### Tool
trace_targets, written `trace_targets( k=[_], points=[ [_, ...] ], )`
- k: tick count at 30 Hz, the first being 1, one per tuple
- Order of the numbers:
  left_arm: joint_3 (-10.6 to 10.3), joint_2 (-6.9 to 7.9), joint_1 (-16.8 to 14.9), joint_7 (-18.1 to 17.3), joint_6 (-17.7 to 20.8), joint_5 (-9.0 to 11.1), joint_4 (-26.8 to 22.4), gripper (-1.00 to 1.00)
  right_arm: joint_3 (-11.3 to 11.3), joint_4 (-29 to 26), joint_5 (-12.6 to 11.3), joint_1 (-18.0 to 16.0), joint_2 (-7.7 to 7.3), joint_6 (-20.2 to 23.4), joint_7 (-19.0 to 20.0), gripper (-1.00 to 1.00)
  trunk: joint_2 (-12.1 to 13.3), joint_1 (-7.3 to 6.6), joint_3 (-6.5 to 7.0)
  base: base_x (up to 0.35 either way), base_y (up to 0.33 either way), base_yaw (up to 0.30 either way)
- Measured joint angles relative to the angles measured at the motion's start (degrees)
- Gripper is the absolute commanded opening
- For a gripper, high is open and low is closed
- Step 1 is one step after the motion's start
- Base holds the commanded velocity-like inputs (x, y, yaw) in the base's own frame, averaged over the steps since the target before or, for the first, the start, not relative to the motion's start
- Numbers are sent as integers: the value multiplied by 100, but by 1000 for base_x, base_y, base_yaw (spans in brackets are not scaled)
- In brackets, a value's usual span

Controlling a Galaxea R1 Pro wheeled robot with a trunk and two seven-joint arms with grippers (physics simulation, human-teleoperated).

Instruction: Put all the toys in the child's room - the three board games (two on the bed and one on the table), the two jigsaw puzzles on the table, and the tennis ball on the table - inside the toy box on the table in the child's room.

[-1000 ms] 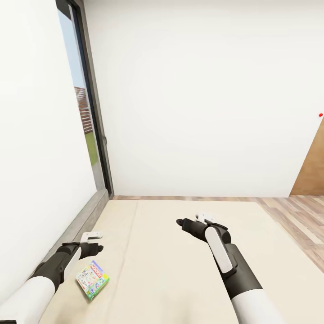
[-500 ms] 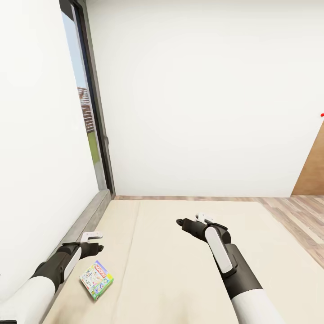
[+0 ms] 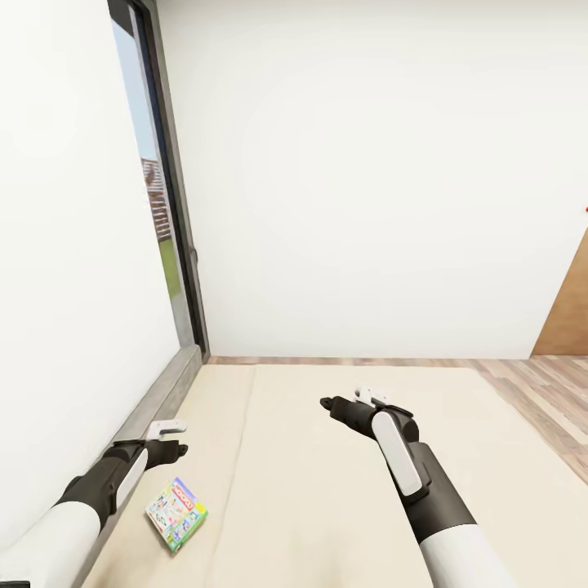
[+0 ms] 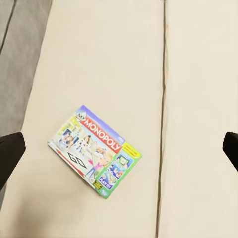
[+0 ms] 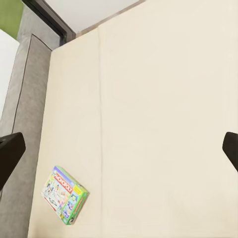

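Observation:
A white-green board game (image 3: pixel 175 514) with a red Monopoly logo lies flat on the beige mattress of the bed (image 3: pixel 310 490), near its left side. My left gripper (image 3: pixel 176 438) hovers open just above and behind it, and the box (image 4: pixel 94 151) lies between the dark fingertips (image 4: pixel 10 158) in the left wrist view. My right gripper (image 3: pixel 351 398) hangs open over the middle of the mattress with nothing in it. From the right wrist view the game (image 5: pixel 64 194) lies well off to one side. The toy box and the table are out of view.
The grey bed frame (image 3: pixel 151 396) runs along the left wall under a tall dark-framed window (image 3: pixel 159 204). A white wall stands behind the bed. Wood floor (image 3: pixel 539 384) and a brown door (image 3: pixel 567 318) lie to the right.
The whole picture has shifted slightly, so the camera has moved. Both arms and the board game keep their places.

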Motion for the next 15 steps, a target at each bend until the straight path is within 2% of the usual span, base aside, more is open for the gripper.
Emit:
trace_targets(
  k=[12,15],
  points=[
    [0,0,0,-1,-4,0,0,100,0,0,0,0,0,0,0,100,0,1,0,13,11,0],
    [0,0,0,-2,-3,0,0,100,0,0,0,0,0,0,0,100,0,1,0,1,124,0]
  ],
)
